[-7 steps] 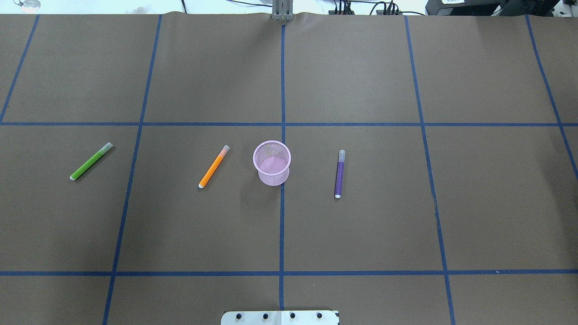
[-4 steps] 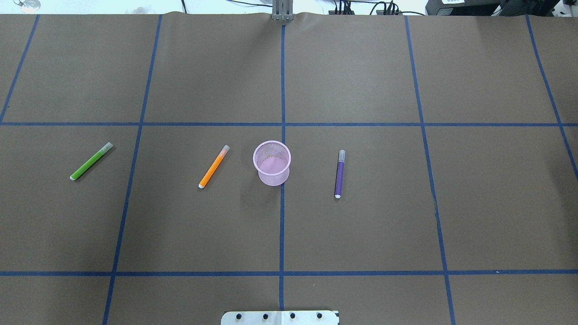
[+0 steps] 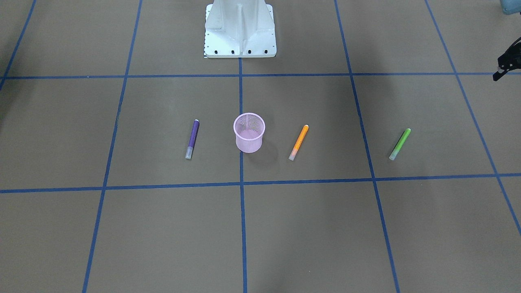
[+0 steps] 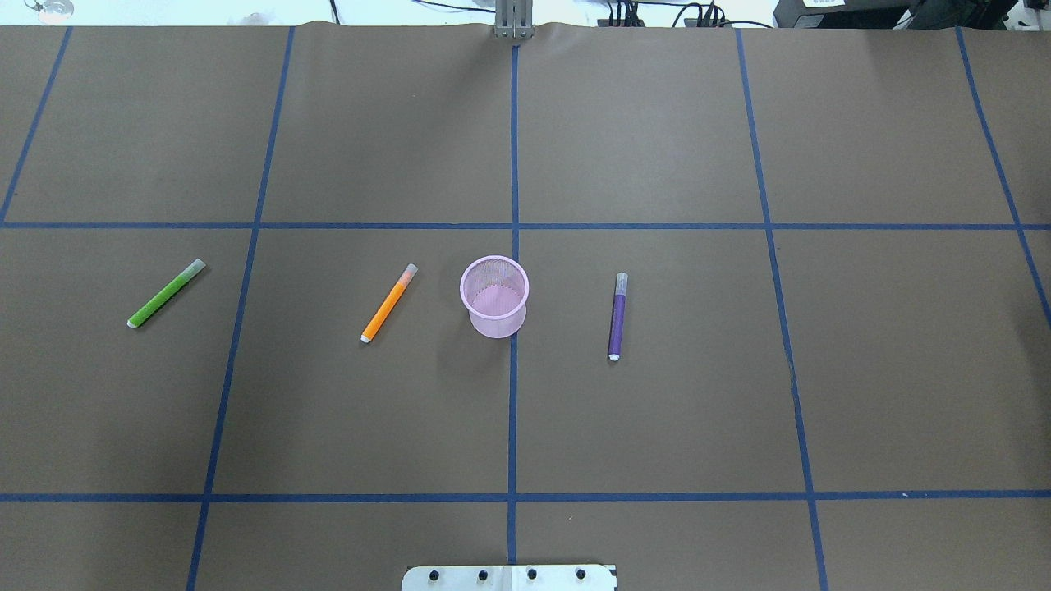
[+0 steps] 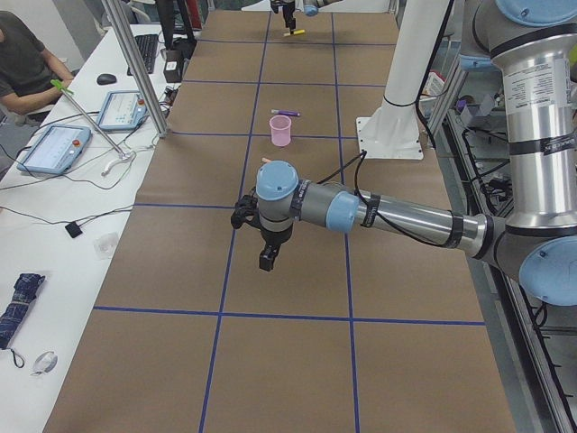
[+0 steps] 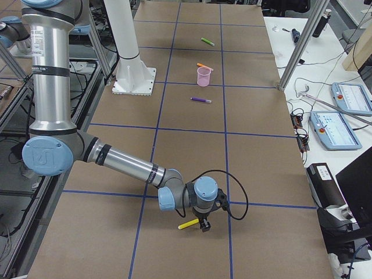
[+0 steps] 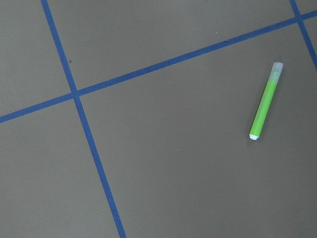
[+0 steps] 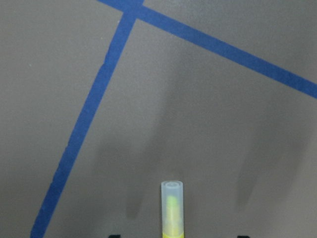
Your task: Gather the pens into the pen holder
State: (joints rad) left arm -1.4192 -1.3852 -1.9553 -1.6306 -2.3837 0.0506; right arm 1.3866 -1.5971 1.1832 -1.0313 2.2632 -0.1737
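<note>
The pink mesh pen holder [image 4: 496, 324] stands at the table's middle and also shows in the front view [image 3: 249, 142]. The orange pen [image 4: 388, 303], green pen [image 4: 166, 293] and purple pen [image 4: 617, 316] lie flat around it. The yellow pen [image 6: 188, 224] lies far off at the table's right end. My right gripper [image 6: 203, 225] is low over it; its pale cap [image 8: 172, 203] shows between two widely spaced fingertips, so the gripper is open. My left gripper [image 5: 267, 257] hovers over the table's left end; I cannot tell its state. The left wrist view shows the green pen [image 7: 265, 101].
The robot's white base [image 3: 240, 30] stands at the near table edge. Operators' desks with tablets [image 5: 54, 149] [image 6: 343, 116] and metal posts [image 5: 135, 63] run along the far side. A person [image 5: 22, 63] sits there.
</note>
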